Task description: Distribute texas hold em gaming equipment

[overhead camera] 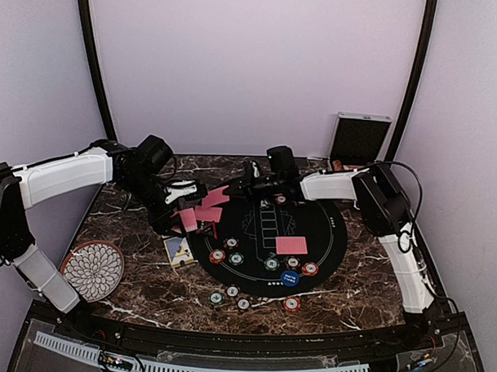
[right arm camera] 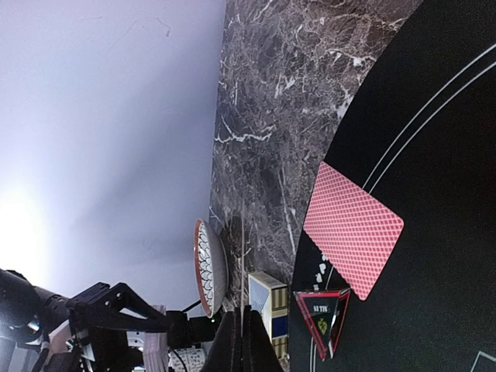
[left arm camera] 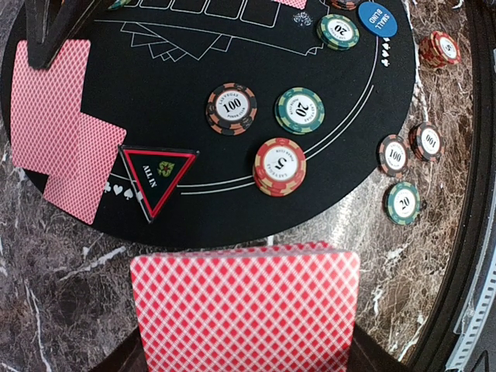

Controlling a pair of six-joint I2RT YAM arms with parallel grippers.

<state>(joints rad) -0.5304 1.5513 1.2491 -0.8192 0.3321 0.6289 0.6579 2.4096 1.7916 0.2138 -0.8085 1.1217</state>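
Note:
My left gripper is shut on a deck of red-backed cards, held over the marble by the left rim of the black round mat. My right gripper is shut on one red-backed card, seen edge-on in the right wrist view, at the mat's far left. Another red card lies flat on the mat there, and one more lies mid-mat. Chip stacks and a blue button disc sit on the mat's near side. More chips lie on the marble.
A black and red triangular marker lies on the mat's left rim. A card box and a flower-patterned plate sit at the left. The chip case stands against the back wall at the right.

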